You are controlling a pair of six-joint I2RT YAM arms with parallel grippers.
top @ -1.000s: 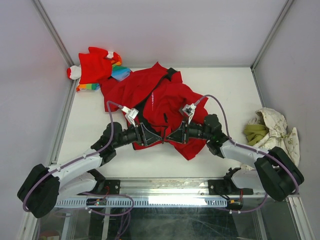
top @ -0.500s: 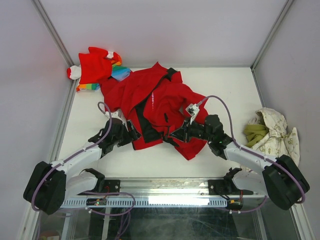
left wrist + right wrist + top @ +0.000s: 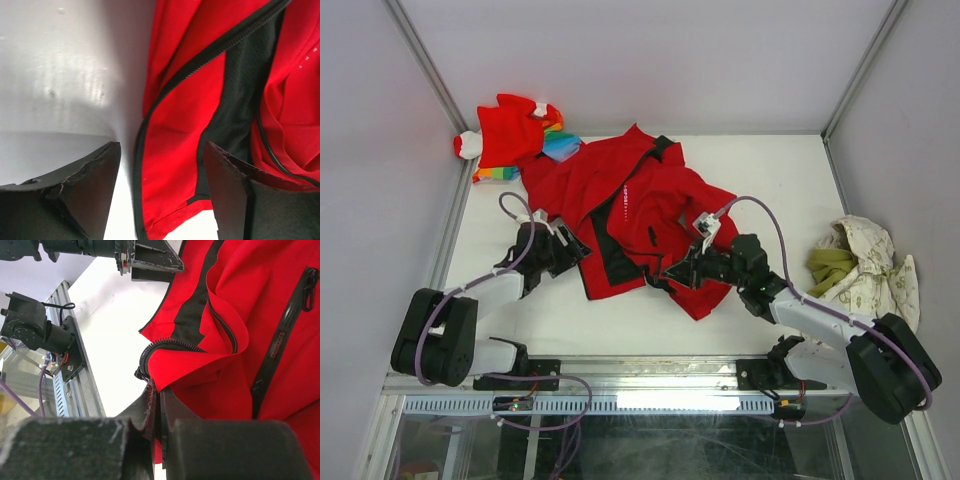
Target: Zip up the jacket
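Observation:
The red jacket [image 3: 660, 200] lies unzipped on the white table, its black lining showing along the front. My left gripper [image 3: 576, 250] is open at the jacket's lower left edge. In the left wrist view the hem corner [image 3: 185, 125] and its dark zipper edge [image 3: 200, 57] lie between the spread fingers [image 3: 90, 185], untouched. My right gripper [image 3: 672, 274] is shut on the other front edge's lower end. In the right wrist view the red jacket [image 3: 260, 300] is pinched just under a curl of zipper teeth [image 3: 165, 342] by that gripper [image 3: 159, 390].
A smaller red garment with rainbow stripes [image 3: 515, 135] lies at the back left corner, touching the jacket's sleeve. A cream and olive cloth [image 3: 860, 262] sits at the right edge. Enclosure walls ring the table, and a metal rail [image 3: 650, 400] runs along the front.
My left gripper has drawn back to the left away from the right gripper, still open. The right gripper has kept its hold and shifted slightly right.

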